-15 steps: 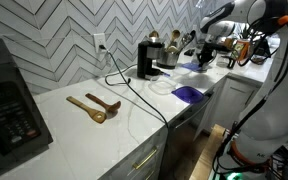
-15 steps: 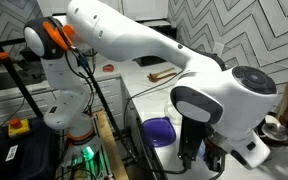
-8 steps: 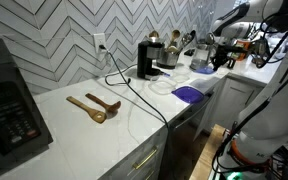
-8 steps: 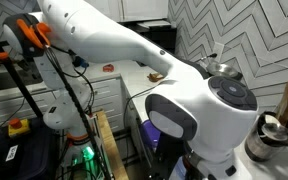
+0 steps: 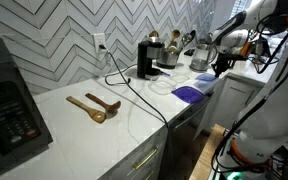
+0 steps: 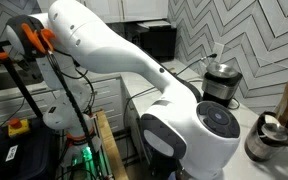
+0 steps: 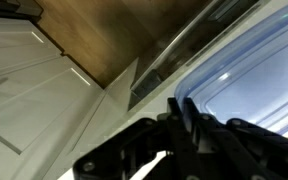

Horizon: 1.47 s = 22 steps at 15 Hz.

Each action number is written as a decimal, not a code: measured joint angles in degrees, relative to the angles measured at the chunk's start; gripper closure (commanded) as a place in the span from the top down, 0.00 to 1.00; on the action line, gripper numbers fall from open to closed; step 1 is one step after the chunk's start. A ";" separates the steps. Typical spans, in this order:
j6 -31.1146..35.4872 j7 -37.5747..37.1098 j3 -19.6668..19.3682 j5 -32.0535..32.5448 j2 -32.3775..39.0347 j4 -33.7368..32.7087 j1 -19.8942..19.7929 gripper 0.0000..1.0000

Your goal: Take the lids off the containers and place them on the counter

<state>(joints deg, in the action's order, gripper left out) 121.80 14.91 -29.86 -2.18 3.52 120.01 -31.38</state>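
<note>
My gripper [image 7: 182, 103] is shut on the rim of the lighter blue lid [image 7: 249, 70], which fills the right of the wrist view. In an exterior view the gripper [image 5: 221, 66] hangs over the far end of the white counter [image 5: 84, 125], near its front edge. The deep purple lid [image 5: 189, 93] lies flat on the counter just beside it. A clear container [image 5: 162, 87] stands on the counter left of the purple lid. The arm's body [image 6: 174, 110] blocks the lids and containers in the other exterior view.
Two brown wooden spoons [image 5: 94, 105] lie mid-counter. A black coffee machine [image 5: 147, 58] with a trailing cable and metal pots [image 5: 174, 47] stand by the tiled wall. A black appliance [image 5: 9, 105] sits at the near end. White drawers [image 7: 24, 90] and wood floor [image 7: 114, 35] lie below.
My gripper has carried the blue lid away from the appliances at the back, towards the counter's front edge and lower. The purple lid and spoons have not moved.
</note>
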 measured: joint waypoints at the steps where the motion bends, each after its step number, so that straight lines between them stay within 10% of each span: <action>1: 1.22 -0.20 0.26 -0.02 0.77 0.31 0.09 0.02; 7: 6.29 -1.31 2.01 -0.72 4.67 0.47 0.32 0.02; 9: 6.96 -1.35 2.50 -1.39 5.36 0.47 0.33 0.35; 19: 6.19 -4.87 3.74 1.78 -1.22 0.49 3.09 0.97; 22: 2.21 -6.76 5.26 6.23 -7.22 0.56 5.04 1.00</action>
<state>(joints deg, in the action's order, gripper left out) 124.01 8.15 -24.59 4.04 -3.70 120.57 -26.34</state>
